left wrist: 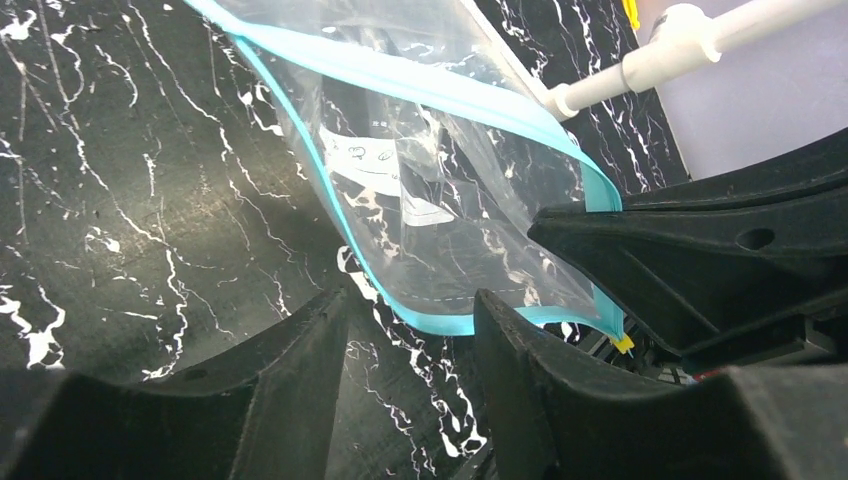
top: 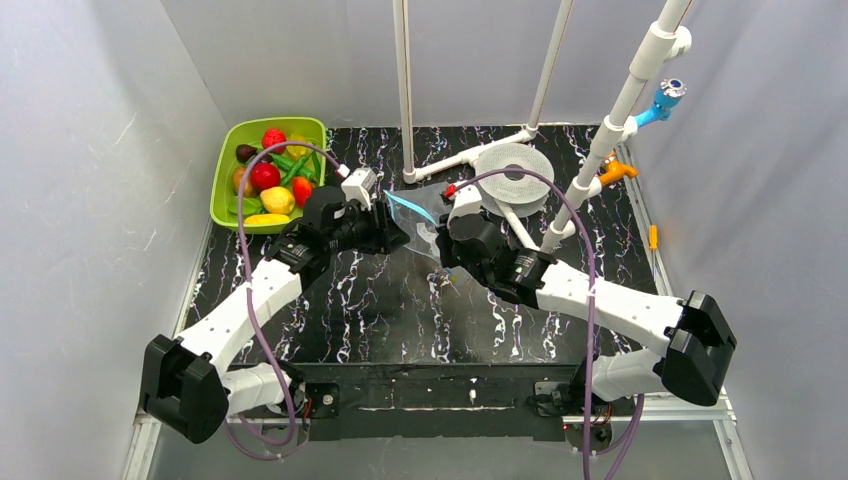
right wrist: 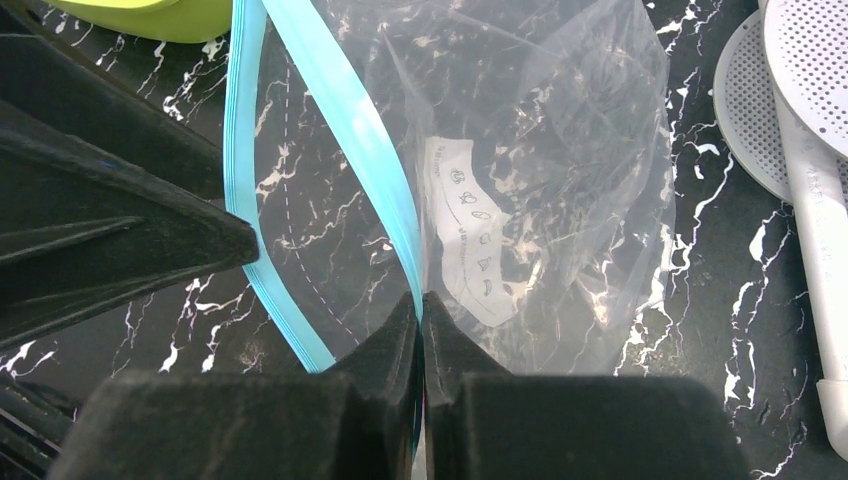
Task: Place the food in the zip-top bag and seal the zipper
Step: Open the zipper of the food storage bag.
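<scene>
The zip-top bag is clear, carries a white label and hangs with its mouth parted between my two grippers above the black marble table. My right gripper is shut on one light-blue zipper strip. My left gripper is open. The other zipper strip curves just ahead of its gap and passes behind one fingertip. No food shows inside the bag. The food, toy fruit and vegetables, lies in the lime-green tray at the back left.
A white perforated disc on a stand's base pipe lies just behind the bag. White pipe stands rise at the back, one slanting on the right. Small orange and blue items sit at the far right.
</scene>
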### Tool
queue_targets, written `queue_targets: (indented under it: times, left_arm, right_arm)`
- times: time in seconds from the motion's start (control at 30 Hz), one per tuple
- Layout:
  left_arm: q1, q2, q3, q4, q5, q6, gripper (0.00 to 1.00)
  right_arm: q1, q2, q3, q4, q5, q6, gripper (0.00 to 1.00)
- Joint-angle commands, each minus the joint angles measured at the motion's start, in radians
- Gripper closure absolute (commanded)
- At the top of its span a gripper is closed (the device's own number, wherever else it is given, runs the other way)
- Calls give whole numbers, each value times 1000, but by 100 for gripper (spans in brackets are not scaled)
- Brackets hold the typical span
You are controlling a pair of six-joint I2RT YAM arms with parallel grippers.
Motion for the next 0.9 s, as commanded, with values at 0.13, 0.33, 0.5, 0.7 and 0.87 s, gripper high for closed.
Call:
queue_targets:
  times: [0.13, 0.33, 0.5, 0.7, 0.87]
  left_arm:
    - [-2, 50, 49, -9, 90, 18, 65]
    - [-2, 58, 54, -11, 115, 24, 86]
    - [-2, 48, 49, -7, 106, 25, 100]
    - [-2, 47, 48, -1, 110, 19, 100]
    - [-2, 40, 46, 0, 105, 19, 100]
  right_arm:
    - [17, -22, 63, 3, 16, -23, 90]
    - [23, -22, 70, -10, 29, -40, 80]
    - [31, 9, 118, -54, 98, -110, 64]
    - [66, 98, 227, -132, 238, -231, 58]
    - [85, 159, 296, -200, 314, -271, 63]
